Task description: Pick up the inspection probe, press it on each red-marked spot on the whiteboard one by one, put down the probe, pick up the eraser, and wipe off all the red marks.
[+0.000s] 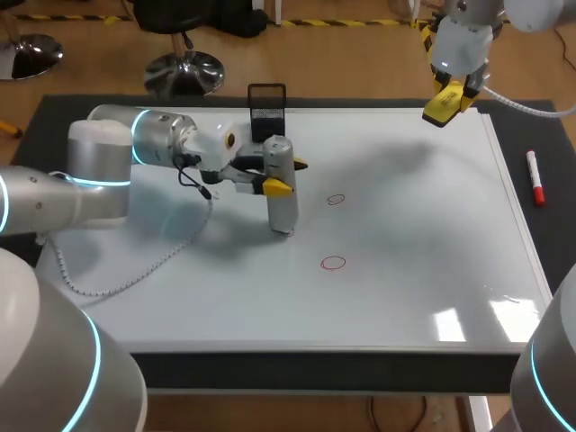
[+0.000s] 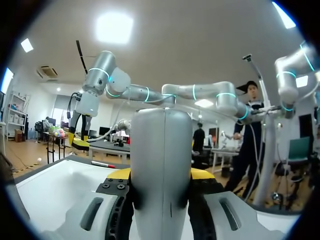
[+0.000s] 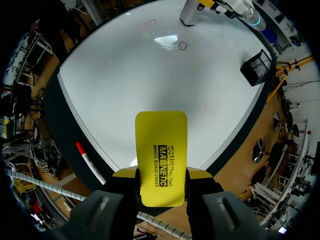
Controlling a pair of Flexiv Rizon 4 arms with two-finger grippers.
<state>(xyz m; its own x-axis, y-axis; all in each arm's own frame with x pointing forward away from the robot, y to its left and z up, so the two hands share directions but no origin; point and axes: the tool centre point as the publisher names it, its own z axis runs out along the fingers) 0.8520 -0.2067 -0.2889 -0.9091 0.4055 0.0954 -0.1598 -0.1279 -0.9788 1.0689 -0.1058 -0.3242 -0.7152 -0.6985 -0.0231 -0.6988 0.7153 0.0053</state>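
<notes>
Holding the inspection probe (image 1: 281, 193) upright, the left gripper (image 1: 286, 176) is clamped on its grey body from two sides, yellow tips against either flank. Long axis vertical, foot down at the whiteboard (image 1: 405, 270), left of centre. Whether the foot touches the board: cannot tell. Three red marks on the board: the far red mark (image 1: 336, 199) lies near the probe on its right, and the near red mark (image 1: 333, 263) sits closer to the robot's edge, also to the right, and a third lies right at the probe's foot. The foot is on neither of the first two. Judgement: the next press calls for almost no shift with the probe upright, and the red mark at its foot is the closest target. The left arm is the nearer arm and carries the tool. The right gripper (image 1: 447, 101) hangs over the board's far right corner, well apart from all three marks, closed on the yellow eraser (image 1: 445, 108). The left wrist view gives only the grip: the probe (image 2: 161, 165) fills the gap between the fingers, with the foot and the marks out of sight. The right wrist view supplies the rest: the eraser (image 3: 161, 150) seated between its fingers, and beyond it the board with the far red mark (image 3: 182, 45), the near red mark (image 3: 150, 22) and the probe (image 3: 192, 12). A black mesh holder (image 1: 267, 108) stands at the far edge behind the probe, and a red marker pen (image 1: 535, 178) lies off the board on the right
</notes>
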